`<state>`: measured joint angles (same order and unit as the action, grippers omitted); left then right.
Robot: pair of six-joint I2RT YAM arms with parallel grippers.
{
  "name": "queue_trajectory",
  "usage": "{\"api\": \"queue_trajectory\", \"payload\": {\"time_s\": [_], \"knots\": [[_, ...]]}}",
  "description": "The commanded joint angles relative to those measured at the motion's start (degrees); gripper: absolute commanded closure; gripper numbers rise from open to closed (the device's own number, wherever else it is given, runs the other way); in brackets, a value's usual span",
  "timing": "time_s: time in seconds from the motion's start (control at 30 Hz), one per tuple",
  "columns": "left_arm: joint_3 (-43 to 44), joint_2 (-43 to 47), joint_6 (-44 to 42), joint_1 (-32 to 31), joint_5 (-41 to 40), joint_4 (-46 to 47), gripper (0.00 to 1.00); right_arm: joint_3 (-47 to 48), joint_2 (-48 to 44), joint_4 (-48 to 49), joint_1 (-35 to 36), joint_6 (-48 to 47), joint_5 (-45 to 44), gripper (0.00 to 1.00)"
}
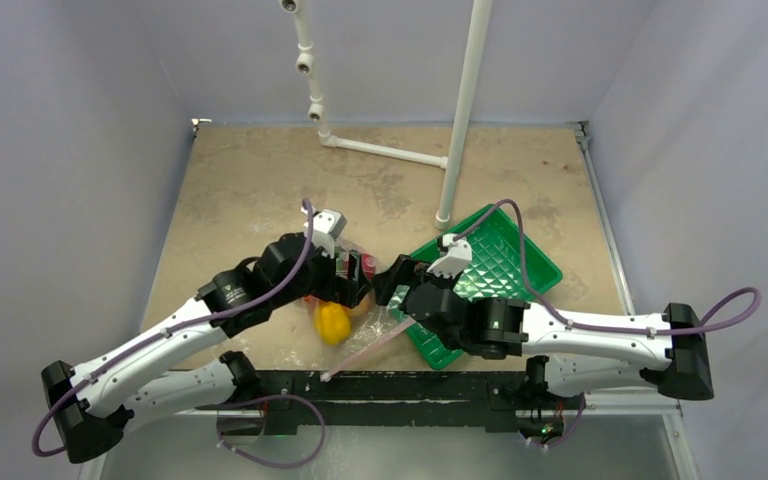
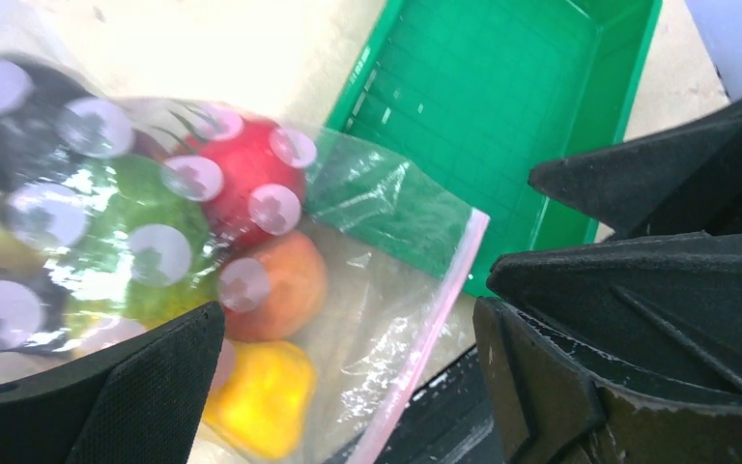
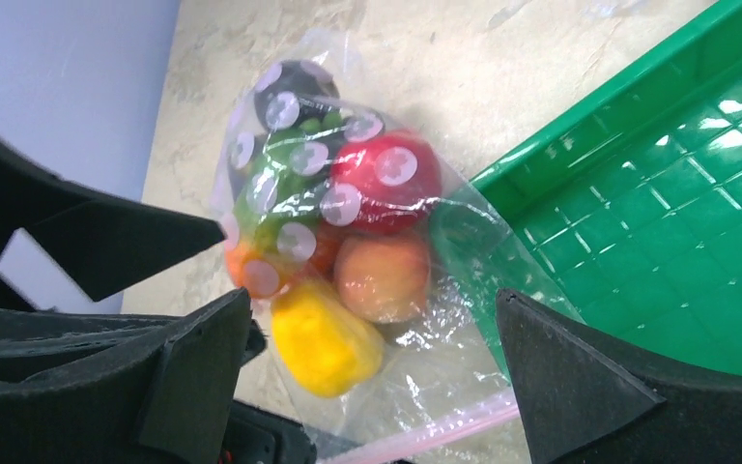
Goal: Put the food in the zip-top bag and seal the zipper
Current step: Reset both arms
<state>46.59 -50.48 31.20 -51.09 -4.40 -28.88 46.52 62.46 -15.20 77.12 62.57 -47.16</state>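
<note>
Zip-top bag (image 3: 415, 348) framed between left gripper (image 2: 348, 319) and right gripper (image 3: 375, 300), both spread wide and holding nothing; lies by the table's (image 1: 260, 180) near edge, one corner against the green tray's (image 3: 696, 242) rim, food (image 3: 348, 213) all inside. Looks nearly finished, but cannot tell whether sealed: pinch the pink zipper (image 2: 432, 319) at one end, slide lightly along its full length, then check for gaps.
</note>
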Motion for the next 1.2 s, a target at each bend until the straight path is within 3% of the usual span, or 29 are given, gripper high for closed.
{"api": "queue_trajectory", "payload": {"time_s": [0.0,0.07,0.23,0.47,0.6,0.7,0.8,0.87,1.17], "knots": [[5.7,0.2,-2.98,-0.11,-8.67,-3.42,0.01,6.19,2.77,-12.53,0.13,6.91,-4.7,0.01],[6.79,0.6,-3.39,-0.07,-12.89,-5.08,0.01,8.28,4.25,-16.21,0.13,7.72,-7.64,0.01],[7.77,2.51,-3.78,-0.1,-23.41,-7.69,0.01,14.6,8.33,-35.16,0.13,21.95,-9.97,0.01],[6.04,8.74,-3.75,-0.12,-31.38,-8.3,0.01,14.87,1.48,-36.0,0.13,18.03,-13.92,0.01],[5.01,12.06,-4.21,-0.08,-32.39,-8.21,0.01,12.83,-6.37,-29.45,0.07,5.94,-18.13,0.01],[4.76,12.95,-4.48,-0.13,-31.82,-8.43,0.01,11.59,-12.05,-28.24,-0.44,3.98,-19.53,0.01],[4.63,13.3,-4.53,-0.06,-31.58,-8.46,0.01,5.56,-19.86,-7.32,-1.17,-18.58,-17.31,0.01],[4.44,13.34,-4.48,-0.07,-31.14,-8.47,0.01,2.1,-23.16,1.61,-1.36,-26.75,-18.41,0.01],[3.81,13.68,-4.24,-0.07,-30.15,-8.88,0.01,1.06,-21.15,-1.02,-2.01,-22.91,-20.72,0.01]]}}
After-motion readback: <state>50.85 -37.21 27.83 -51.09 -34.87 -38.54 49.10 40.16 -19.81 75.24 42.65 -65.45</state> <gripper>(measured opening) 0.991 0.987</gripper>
